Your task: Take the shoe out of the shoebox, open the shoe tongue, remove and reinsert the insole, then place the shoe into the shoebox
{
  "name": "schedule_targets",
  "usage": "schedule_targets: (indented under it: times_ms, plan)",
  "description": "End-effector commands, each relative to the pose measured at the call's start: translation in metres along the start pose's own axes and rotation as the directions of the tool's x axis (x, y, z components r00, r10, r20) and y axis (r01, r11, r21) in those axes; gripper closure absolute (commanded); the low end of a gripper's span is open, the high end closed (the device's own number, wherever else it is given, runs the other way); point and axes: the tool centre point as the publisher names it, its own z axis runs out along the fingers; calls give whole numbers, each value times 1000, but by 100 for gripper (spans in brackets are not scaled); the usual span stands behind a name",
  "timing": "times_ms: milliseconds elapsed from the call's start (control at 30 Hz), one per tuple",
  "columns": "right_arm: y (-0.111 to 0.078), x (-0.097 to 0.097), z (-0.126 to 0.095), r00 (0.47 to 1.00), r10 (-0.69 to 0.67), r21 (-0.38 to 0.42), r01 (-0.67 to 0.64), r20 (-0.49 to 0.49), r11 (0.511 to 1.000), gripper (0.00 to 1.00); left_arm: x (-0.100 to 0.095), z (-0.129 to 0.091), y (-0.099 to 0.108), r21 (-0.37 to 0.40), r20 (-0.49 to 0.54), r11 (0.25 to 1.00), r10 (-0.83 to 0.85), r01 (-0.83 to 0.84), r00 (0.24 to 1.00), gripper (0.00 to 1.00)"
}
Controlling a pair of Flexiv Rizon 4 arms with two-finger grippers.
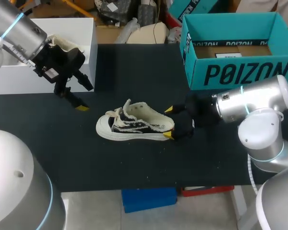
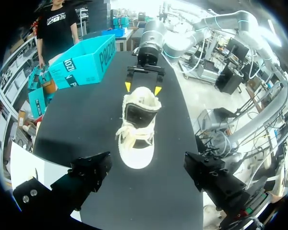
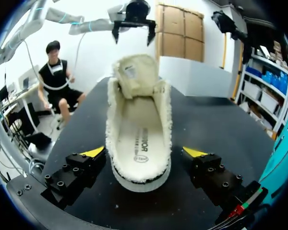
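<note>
A cream low-top shoe [image 1: 134, 125] with dark side panels lies upright on the black table [image 1: 48, 143], toe toward my left. My right gripper [image 1: 169, 122] is open at its heel, one yellow tip on each side. In the right wrist view the heel of the shoe [image 3: 139, 139] sits between the fingertips [image 3: 194, 152] with small gaps. The tongue [image 3: 134, 74] stands up and the insole [image 3: 140, 143] lies inside. My left gripper [image 1: 84, 96] hangs open above the table, beyond the toe. The left wrist view shows the shoe [image 2: 137, 129] ahead of my left gripper [image 2: 149, 179]. The teal shoebox [image 1: 240, 72] stands open at the back right.
A white box [image 1: 62, 33] stands at the back left, behind my left arm. The teal shoebox [image 2: 86, 62] also shows in the left wrist view, beside the shoe. Bare table lies in front of the shoe.
</note>
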Motion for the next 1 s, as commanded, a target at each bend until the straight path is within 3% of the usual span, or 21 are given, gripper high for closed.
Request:
schedule_targets:
  times_ms: [33,833,867,933,1000]
  plan:
    - [-2,-2,8,1000,0,-6,0,1,1000,0,0,1,1,1,4,1000,2,-2,1000,0]
    - [-9,2,30,997,17,-12,-18,-80,1000,0,0,1,1,1,4,1000,2,-2,1000,0]
    - [-9,2,30,997,17,-12,-18,-80,1000,27,0,1,1,1,4,1000,2,-2,1000,0]
    - [-9,2,30,997,17,-12,-18,-80,1000,100,0,1,1,1,4,1000,2,-2,1000,0]
    - [-9,2,30,997,17,-12,-18,-80,1000,100,0,1,1,1,4,1000,2,-2,1000,0]
